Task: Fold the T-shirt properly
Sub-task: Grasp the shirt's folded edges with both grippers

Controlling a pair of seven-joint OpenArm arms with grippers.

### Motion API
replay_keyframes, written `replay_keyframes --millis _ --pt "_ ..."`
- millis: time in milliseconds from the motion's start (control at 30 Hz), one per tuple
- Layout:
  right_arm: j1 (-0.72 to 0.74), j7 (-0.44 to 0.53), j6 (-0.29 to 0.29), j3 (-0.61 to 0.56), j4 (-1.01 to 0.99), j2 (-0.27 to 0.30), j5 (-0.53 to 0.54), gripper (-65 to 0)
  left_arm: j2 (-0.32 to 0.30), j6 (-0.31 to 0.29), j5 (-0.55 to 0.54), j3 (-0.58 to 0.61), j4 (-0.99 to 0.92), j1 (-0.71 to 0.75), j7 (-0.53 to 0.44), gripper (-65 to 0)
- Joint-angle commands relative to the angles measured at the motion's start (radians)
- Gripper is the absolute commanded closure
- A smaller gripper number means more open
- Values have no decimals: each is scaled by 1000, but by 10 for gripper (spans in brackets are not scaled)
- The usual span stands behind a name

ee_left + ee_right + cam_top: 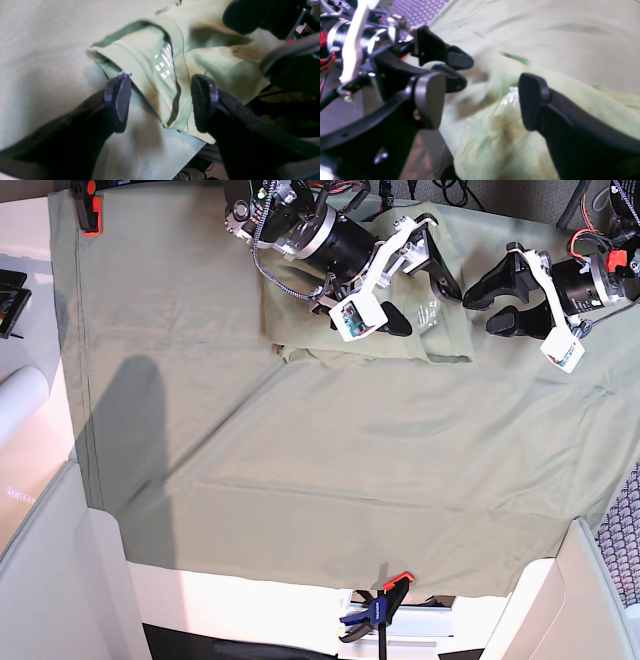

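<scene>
Folded T-shirt (370, 330) laid on tablecloth (300, 470) at 12 o'clock, right gripper (425, 285) spread wide above it, nothing held, left gripper (485, 305) wide open at 3 o'clock of shirt, nothing held.

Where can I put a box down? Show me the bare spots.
Free: the wide stretch of tablecloth between the T-shirt and the near-edge clamp, plus the strip from the shirt to the red corner clamp. Crowded: the far edge, where both arms hang over the shirt.

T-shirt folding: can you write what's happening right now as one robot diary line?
T-shirt: folded bundle on tablecloth | left hand: open over neck label | right hand: open above shirt | held: nothing
</scene>
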Motion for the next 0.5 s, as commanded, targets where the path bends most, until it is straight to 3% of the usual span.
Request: replay_keyframes --millis 0,67,100,133,200,333,467 --pt "14 46 4 2 28 -7 -6 -445 -24 -9 -48 -8 13 -6 -4 -404" --pt "33 72 3 14 34 -6 -74 -423 -32 -9 -87 -8 16 -5 21 -316" --pt "48 85 3 26 34 -6 -112 -360 -31 -9 -106 -8 21 -5 39 -223" --pt "66 92 3 42 34 -6 -147 -250 -30 -9 -133 -8 29 -3 50 -132" --pt "105 93 3 87 34 -6 -205 0 -24 -9 -170 -7 52 2 61 -24" --pt "195 93 0 224 27 -5 -266 0 -21 -9 -151 42 142 18 61 -8" --pt "280 95 0 377 -31 -3 -268 0 -21 -9 7 212 211 19 32 -7"
